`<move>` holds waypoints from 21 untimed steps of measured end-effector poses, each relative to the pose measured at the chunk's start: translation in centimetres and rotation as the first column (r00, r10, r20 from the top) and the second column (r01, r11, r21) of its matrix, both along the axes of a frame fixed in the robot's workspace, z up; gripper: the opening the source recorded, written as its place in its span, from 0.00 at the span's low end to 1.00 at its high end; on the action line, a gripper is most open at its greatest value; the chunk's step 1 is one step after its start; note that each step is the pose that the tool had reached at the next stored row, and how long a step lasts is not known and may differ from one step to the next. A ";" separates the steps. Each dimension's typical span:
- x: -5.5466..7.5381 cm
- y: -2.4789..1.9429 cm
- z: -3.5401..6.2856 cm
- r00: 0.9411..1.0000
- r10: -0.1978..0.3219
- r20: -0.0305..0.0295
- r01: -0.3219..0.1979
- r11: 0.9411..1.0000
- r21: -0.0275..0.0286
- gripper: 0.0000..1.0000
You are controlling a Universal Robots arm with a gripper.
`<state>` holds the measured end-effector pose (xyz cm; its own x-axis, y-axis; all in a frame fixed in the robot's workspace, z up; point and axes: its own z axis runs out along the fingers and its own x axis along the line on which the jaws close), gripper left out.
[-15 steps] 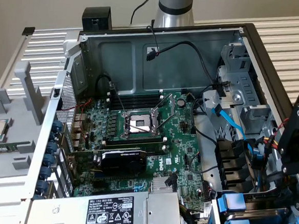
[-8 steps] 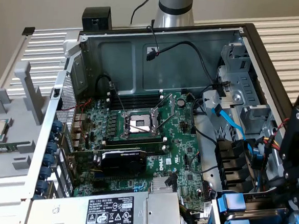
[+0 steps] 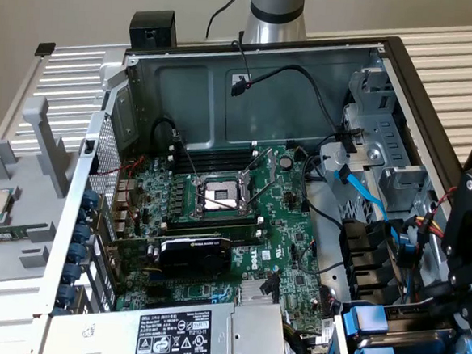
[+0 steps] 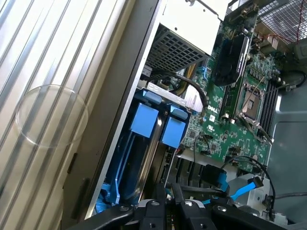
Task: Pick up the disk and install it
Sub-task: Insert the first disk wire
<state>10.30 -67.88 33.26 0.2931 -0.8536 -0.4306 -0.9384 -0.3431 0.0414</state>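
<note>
Gripper (image 4: 169, 192) narrow, jaws nearly touching, nothing visibly clamped; poised close over the blue-framed disk (image 4: 144, 120) standing on edge, probably aligned to pinch its top.

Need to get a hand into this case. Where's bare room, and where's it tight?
Free: the bare back wall between the memory slots and the case rim, with one black cable crossing it; the ribbed surface outside the case. Crowded: around the blue carriers, with the blue cable and the pincer.
</note>
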 end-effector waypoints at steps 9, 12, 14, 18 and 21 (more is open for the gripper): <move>0.0 0.65 1.01 1.000 0.000 0.001 0.000 0.999 -0.044 0.17; -0.1 1.03 1.13 1.000 0.000 0.003 0.000 0.997 -0.074 0.17; -0.2 1.32 1.18 1.000 0.000 0.004 0.000 0.995 -0.095 0.17; -0.3 1.99 1.38 1.000 0.000 0.007 0.001 0.991 -0.131 0.17; -0.4 2.52 1.57 1.000 0.001 0.008 0.001 0.988 -0.156 0.17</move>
<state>9.88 -65.37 34.82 0.2959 -0.9101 -0.2902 -0.9389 -0.3330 0.0869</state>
